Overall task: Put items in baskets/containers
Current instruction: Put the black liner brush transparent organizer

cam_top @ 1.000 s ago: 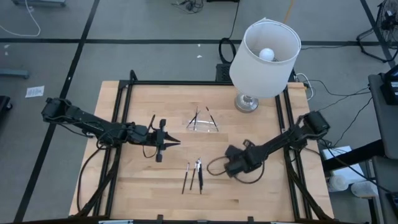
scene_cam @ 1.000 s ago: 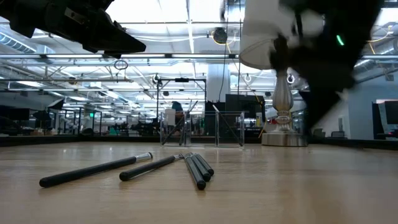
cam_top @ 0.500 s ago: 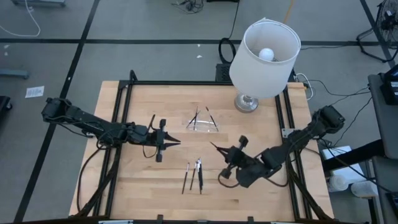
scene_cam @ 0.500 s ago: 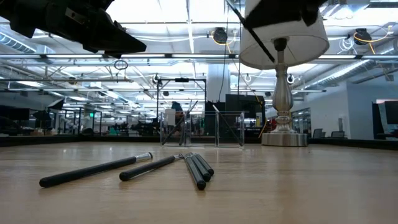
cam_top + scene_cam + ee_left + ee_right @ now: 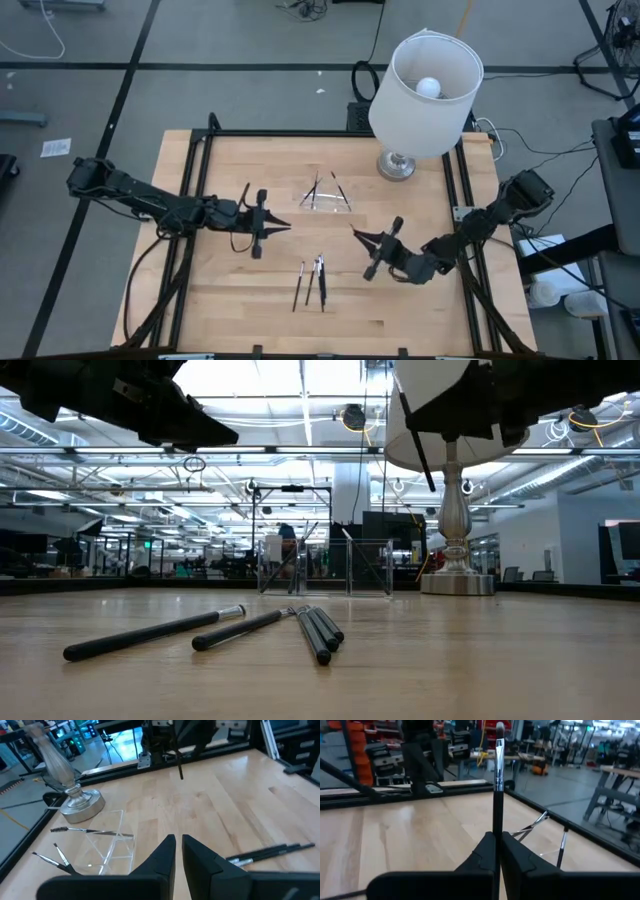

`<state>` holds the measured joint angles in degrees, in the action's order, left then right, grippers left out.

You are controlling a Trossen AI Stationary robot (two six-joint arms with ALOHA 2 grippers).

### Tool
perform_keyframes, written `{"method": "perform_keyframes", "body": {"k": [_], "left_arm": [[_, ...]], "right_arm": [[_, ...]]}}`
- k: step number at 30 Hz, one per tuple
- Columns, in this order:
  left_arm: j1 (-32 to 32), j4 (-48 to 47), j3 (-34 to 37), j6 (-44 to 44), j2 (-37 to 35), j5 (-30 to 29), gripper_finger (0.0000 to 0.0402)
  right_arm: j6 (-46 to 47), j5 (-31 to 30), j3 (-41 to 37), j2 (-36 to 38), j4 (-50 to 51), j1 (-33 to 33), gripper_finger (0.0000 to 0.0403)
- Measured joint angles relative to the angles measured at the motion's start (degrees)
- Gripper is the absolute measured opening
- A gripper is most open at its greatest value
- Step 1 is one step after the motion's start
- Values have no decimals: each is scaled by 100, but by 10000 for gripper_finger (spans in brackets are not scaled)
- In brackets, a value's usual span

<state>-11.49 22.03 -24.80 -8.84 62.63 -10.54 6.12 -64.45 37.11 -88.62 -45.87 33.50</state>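
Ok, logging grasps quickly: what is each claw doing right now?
Left claw: nearly closed, holding nothing, above the table.
Right claw: closed on a brush, lifted off the table.

the counter (image 5: 220, 290) is a pale wooden top with black rails along its sides. a clear plastic tray (image 5: 328, 198) lies on it, ahead of the left gripper (image 5: 285, 228) and just beyond the tip of the right gripper (image 5: 357, 235), with several thin brushes (image 5: 316, 187) lying in and across it. a lamp (image 5: 397, 165) stands on its metal base farther off, past the tray. a small cluster of dark brushes (image 5: 312, 281) lies on the bare wood between the two grippers, on the near side, close together and roughly parallel.
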Motion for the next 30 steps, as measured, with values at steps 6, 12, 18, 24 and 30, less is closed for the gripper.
{"method": "perform_keyframes", "body": {"k": [6, 12, 18, 24, 30], "left_arm": [[-30, 5, 0, -13, 0, 8, 42], [11, 463, 0, -584, 3, 1, 42], [-27, 849, 0, -608, 2, 58, 42], [-42, 1394, -2, -849, 0, 15, 42], [173, 1584, -2, -1517, 0, 3, 42]], "right_arm": [[-1141, 69, -193, 7, -927, -157, 0], [-2270, 1454, -203, 9, -1919, -878, 0], [-2305, 2871, -202, 9, -2205, -1566, 0], [-2343, 3030, -202, 9, -2153, -1953, 0], [-2483, 3334, -202, 9, -1805, -2361, 0]]}}
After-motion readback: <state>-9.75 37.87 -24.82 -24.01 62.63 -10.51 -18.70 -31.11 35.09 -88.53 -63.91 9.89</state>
